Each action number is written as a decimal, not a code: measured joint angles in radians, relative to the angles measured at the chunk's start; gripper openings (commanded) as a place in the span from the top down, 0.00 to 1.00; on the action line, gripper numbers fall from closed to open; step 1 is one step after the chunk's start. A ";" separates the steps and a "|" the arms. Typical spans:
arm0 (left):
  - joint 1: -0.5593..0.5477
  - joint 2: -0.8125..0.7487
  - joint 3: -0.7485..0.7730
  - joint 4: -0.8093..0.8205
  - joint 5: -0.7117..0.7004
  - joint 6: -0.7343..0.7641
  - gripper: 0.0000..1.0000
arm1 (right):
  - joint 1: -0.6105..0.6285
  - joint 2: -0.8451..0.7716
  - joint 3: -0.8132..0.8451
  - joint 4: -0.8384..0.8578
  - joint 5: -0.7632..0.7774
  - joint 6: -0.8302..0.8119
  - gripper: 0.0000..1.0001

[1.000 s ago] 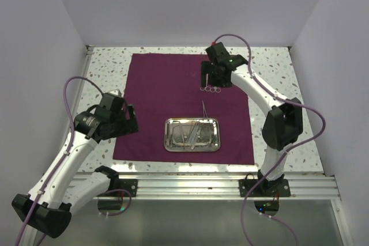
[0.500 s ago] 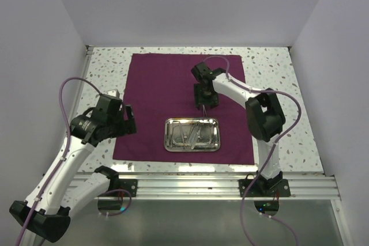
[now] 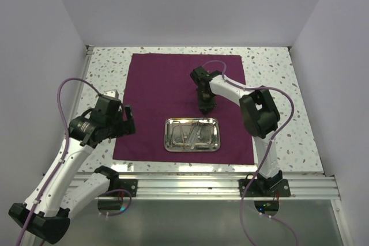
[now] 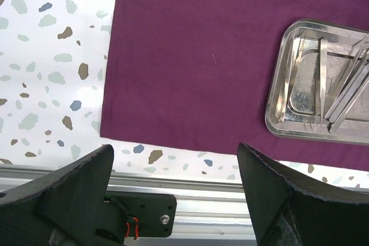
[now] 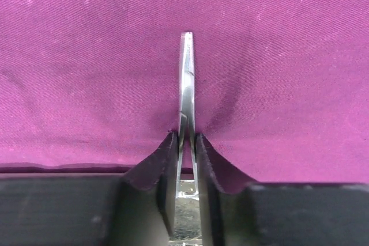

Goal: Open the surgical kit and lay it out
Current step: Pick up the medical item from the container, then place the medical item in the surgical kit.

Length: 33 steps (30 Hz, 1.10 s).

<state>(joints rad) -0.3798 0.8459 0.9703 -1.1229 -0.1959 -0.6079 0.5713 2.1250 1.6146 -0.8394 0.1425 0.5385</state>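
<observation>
Right wrist view shows your right tool [image 5: 185, 148] pinching a silver instrument [image 5: 187, 73] flat on the maroon cloth [image 5: 86, 56], just beyond the steel tray [image 3: 192, 120]. Your left tool [image 4: 176, 154] gapes wide over the cloth's near-left corner, desk [image 4: 52, 56] alongside.

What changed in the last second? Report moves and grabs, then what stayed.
The right claw moved nearer and slightly left across the cloth, down to the scissors lying just beyond the tray, and closed on them. The left claw stayed open by the cloth's left edge, barely shifting. The tray and cloth did not move.
</observation>
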 measured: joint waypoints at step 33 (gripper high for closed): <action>0.000 0.169 0.051 0.006 0.058 -0.021 0.11 | -0.243 0.406 0.743 -0.198 0.205 -0.129 0.92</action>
<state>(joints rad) -0.3798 1.0145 1.0214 -1.1168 -0.1375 -0.6292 0.3286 2.5309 2.3573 -1.0378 0.3477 0.4091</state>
